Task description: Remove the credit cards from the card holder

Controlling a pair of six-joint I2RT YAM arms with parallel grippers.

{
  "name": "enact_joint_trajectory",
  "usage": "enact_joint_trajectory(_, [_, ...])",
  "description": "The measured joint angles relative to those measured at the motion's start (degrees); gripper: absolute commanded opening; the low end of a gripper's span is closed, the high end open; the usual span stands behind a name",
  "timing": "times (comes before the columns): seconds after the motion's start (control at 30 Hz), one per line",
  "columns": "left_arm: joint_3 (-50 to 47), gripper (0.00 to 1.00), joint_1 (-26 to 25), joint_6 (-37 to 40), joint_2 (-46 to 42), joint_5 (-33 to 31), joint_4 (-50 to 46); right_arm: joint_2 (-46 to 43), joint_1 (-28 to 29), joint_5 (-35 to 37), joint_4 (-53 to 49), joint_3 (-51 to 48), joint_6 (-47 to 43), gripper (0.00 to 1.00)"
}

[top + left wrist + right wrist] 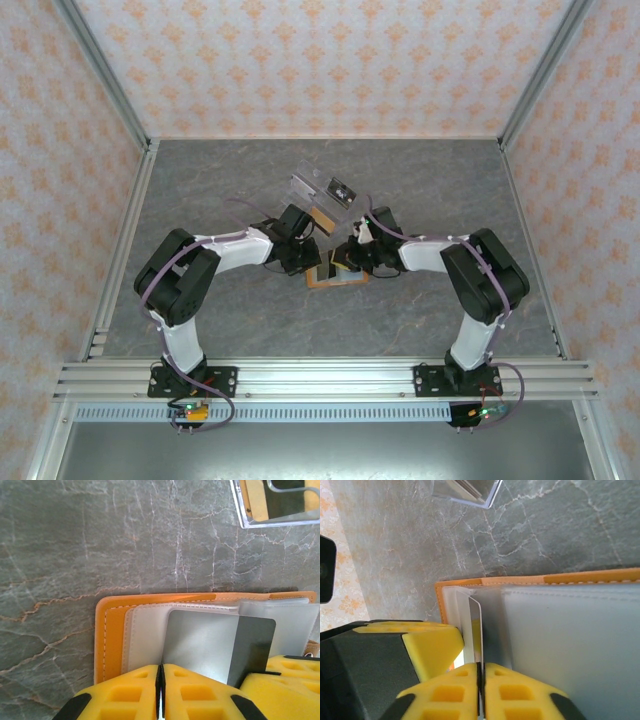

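Now the orange wallet point(335, 281) lies open on the grey table point(260, 330), between the two arms. The right gripper point(480, 692) is clamped on the edge of a grey card point(200, 645) that sticks partway out of a pocket. The left gripper point(160, 692) has its fingers pressed together, down at the wallet just beside the card. A clear plastic piece point(322, 190) lies near, farther back.
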Motion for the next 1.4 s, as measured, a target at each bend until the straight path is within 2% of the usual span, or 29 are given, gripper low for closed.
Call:
enact_joint_trajectory(0.2, [0.9, 0.20, -0.1, 0.7, 0.0, 0.0, -1.1, -1.9, 0.1, 2.7, -3.0, 0.0, -2.6, 0.00])
enact_joint_trajectory(0.43, [5.9, 0.36, -0.1, 4.3, -0.4, -1.2, -7.5, -14.2, -0.8, 8.9, -14.8, 0.9, -12.5, 0.00])
enact_joint_trajectory(0.63, [7.8, 0.48, 1.9, 7.1, -5.7, -3.4, -12.3, -20.1, -0.9, 14.6, -25.1, 9.8, -24.6, 0.00])
enact_joint_trajectory(0.73, [7.7, 0.63, 4.5, 8.2, -9.5, -5.3, -14.4, -20.3, -0.9, 18.4, -28.8, 15.2, -30.4, 0.00])
enact_joint_trajectory(0.8, [7.2, 0.80, 6.6, 9.1, -12.2, -7.3, -15.4, -19.6, -0.9, 20.7, -31.4, 19.3, -33.9, 0.00])
enact_joint_trajectory(0.93, [5.7, 0.98, 10.2, 10.9, -16.9, -11.1, -17.7, -16.3, -0.9, 24.0, -34.6, 27.3, -40.3, 0.00])
enact_joint_trajectory(1.13, [3.2, 1.00, 12.2, 13.9, -20.7, -15.3, -19.6, -6.1, -0.9, 27.0, -40.8, 41.5, -50.4, 0.00])
enact_joint_trajectory(1.4, [2.7, 1.00, 12.8, 16.0, -20.8, -16.6, -20.9, 8.4, -0.9, 29.4, -49.1, 58.8, -61.7, 0.00])
